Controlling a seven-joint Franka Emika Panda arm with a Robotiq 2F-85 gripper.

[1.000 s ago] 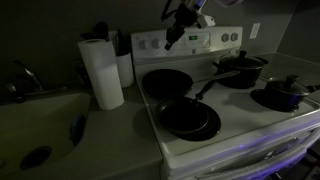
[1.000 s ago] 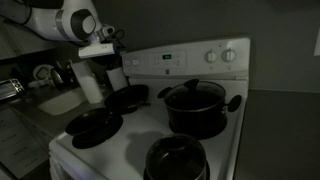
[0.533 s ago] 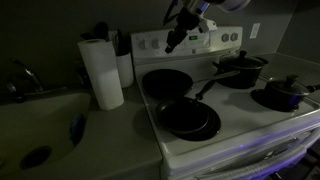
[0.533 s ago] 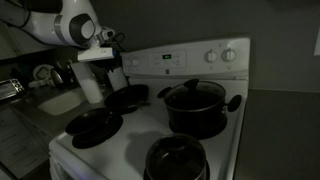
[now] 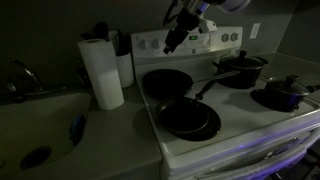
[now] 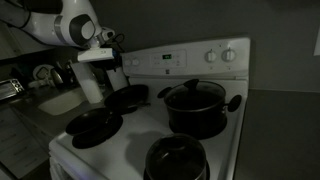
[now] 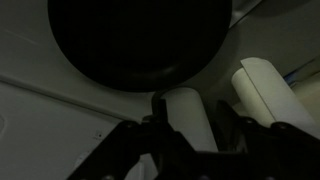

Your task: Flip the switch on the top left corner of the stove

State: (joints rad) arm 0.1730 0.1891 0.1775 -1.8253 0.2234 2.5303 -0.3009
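The stove (image 5: pixel 185 150) is occupying the right half of the frame in an exterior view, with its back panel (image 5: pixel 200 40) lying at upper centre; the gripper (image 5: pixel 170 42) is hanging at the panel's left end, above a dark pan (image 5: pixel 165 82); whether it is touching the panel cannot be told. In the wrist view the fingers (image 7: pixel 155 112) are standing spread apart, gripping nothing; a utensil holder (image 7: pixel 187 105) is showing between them.
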